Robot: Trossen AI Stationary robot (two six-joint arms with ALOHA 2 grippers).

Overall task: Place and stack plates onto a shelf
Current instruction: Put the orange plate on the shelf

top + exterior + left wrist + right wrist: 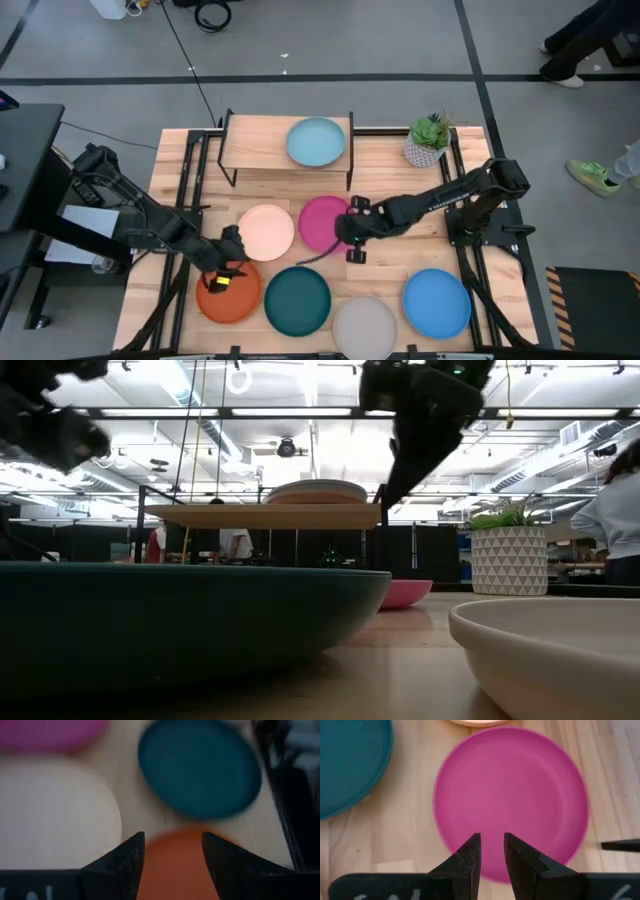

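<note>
The shelf (262, 140) stands at the table's far side with a light blue plate (315, 142) on its top; the low view shows a stack of plates (316, 491) there. On the table lie the peach (266, 232), magenta (322, 218), orange (230, 296), dark teal (298, 300), pale grey (365, 326) and bright blue (436, 303) plates. My left gripper (173, 840) is open above the orange plate's (175, 865) far rim. My right gripper (492, 839) hovers over the magenta plate (510, 795) near its right rim, fingers a narrow gap apart.
A potted plant (428, 142) in a white patterned pot stands right of the shelf. Black metal frames (470, 225) run along both sides of the table. The dark teal plate (180, 620) and pale grey plate (550, 650) lie nearest the table's near edge.
</note>
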